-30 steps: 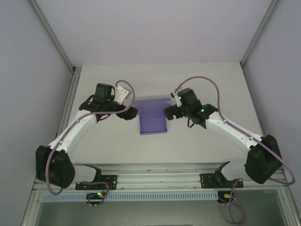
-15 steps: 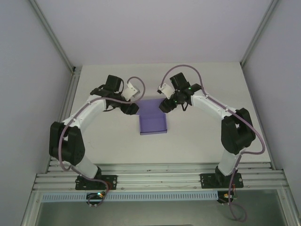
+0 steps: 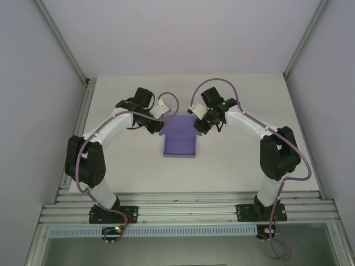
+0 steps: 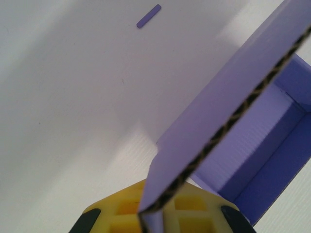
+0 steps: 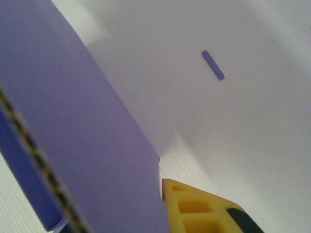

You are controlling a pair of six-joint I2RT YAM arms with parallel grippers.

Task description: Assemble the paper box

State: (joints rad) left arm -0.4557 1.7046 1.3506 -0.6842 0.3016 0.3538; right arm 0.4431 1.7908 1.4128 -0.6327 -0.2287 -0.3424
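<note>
1. The paper box (image 3: 180, 139) sits open-topped around the middle of the bench (image 3: 238, 163), between the two arms, with its hollow facing up.
2. The left claw (image 3: 157, 127) is at the far left corner of the box. In the left wrist view its yellow pads (image 4: 197, 213) are pressed together on the left end of the lid, whose cut edge runs straight between them.
3. The right claw (image 3: 200, 125) is at the far right corner, pinching the right end of the lid. One yellow pad (image 5: 192, 206) lies against the lid's outer face; the other finger is hidden behind the card.
4. A small purple scrap (image 4: 148, 16) lies on the bench beyond the box, well apart from it and from both claws.
5. The step in hand looks like shaping the lid: it is gripped at both ends, probably to stand it square or fold it in.
6. The next move probably calls for both arms to work evenly, turning the lid along its crease without lifting or skewing the box.
7. The thin card could buckle if one claw pulls harder than the other.
</note>
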